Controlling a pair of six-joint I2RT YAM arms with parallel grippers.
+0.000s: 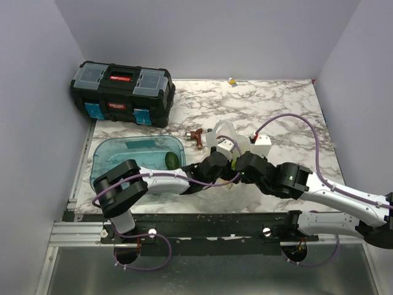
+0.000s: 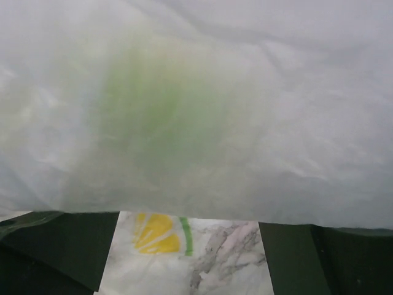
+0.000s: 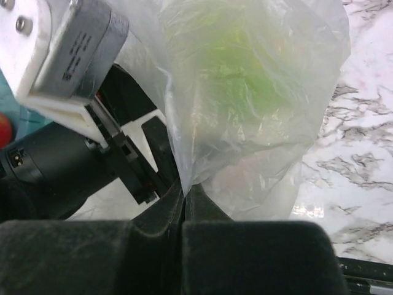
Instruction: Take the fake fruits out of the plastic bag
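Note:
The plastic bag (image 1: 232, 134) is held up off the marble table between my two grippers. In the right wrist view the bag (image 3: 258, 123) stands upright with a blurred green fruit (image 3: 245, 67) inside it. My right gripper (image 3: 184, 190) is shut on the bag's upper part and also shows in the top view (image 1: 239, 157). My left gripper (image 1: 221, 150) is right against the bag. In its wrist view the bag (image 2: 196, 110) fills the frame with a green blur (image 2: 147, 104) behind it, and the left gripper (image 2: 187, 252) is open, its fingers (image 2: 55, 252) wide apart. A dark green avocado-shaped fruit (image 1: 171, 160) lies in the tray.
A blue translucent tray (image 1: 116, 153) sits at the left. A black toolbox (image 1: 123, 92) stands at the back left. A small dark red object (image 1: 196, 136) lies on the table behind the bag. Something red (image 3: 3, 130) shows at the right wrist view's left edge.

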